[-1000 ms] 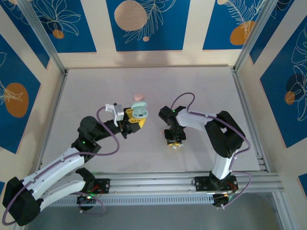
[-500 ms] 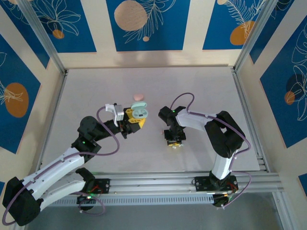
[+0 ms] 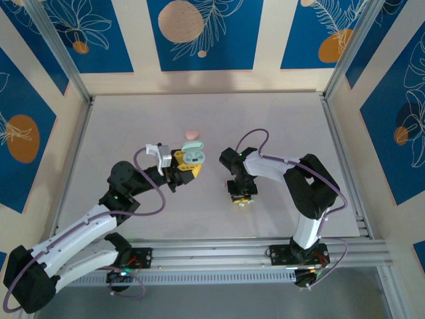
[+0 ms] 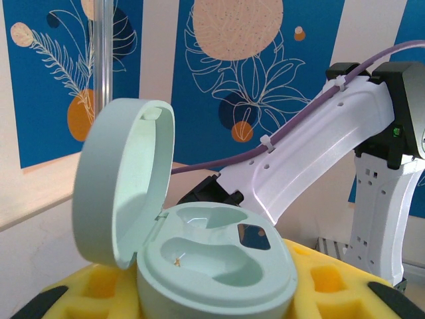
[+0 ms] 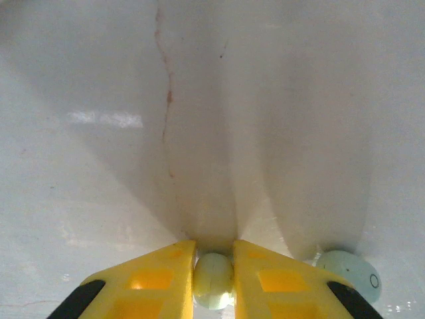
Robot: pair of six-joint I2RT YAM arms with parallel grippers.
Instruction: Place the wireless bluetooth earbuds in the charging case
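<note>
Two tiny pale mint plastic earbuds lay on the white table (image 3: pixel 285 126) beneath the right arm. The gripped mint earbud (image 5: pixel 214 284) sat between the yellow fingers (image 5: pixel 166 269) of the right gripper (image 5: pixel 214 249); the jaws stood closed to the bud's width, both pads touching it, with the bud resting on the surface. The loose mint earbud (image 5: pixel 345 272) lay just beside the outer finger, apart from it. The gripped bud was rounded, and its long axis could not be told. The open pale mint plastic charging case (image 4: pixel 219 259) was clamped at its base between the yellow pads of the left gripper (image 3: pixel 186 164), whose jaws stood narrow on it. In the top view the case lay to the left of the right gripper and slightly farther from the arm bases, near but not touching, with bare table between. The right arm was therefore judged the one to carry the bud, leftward and up to the case. The round hinged lid (image 4: pixel 126 179) stood upright on the side of the case away from the white right arm link (image 4: pixel 312 146), so it was judged not to block that approach. Both moulded wells (image 4: pixel 199 256) faced upward and were empty. A small pink rounded object (image 3: pixel 192 134) lay on the table beyond the case, off the direct line. The loose bud, so close to the finger, could be nudged on lift-off.
</note>
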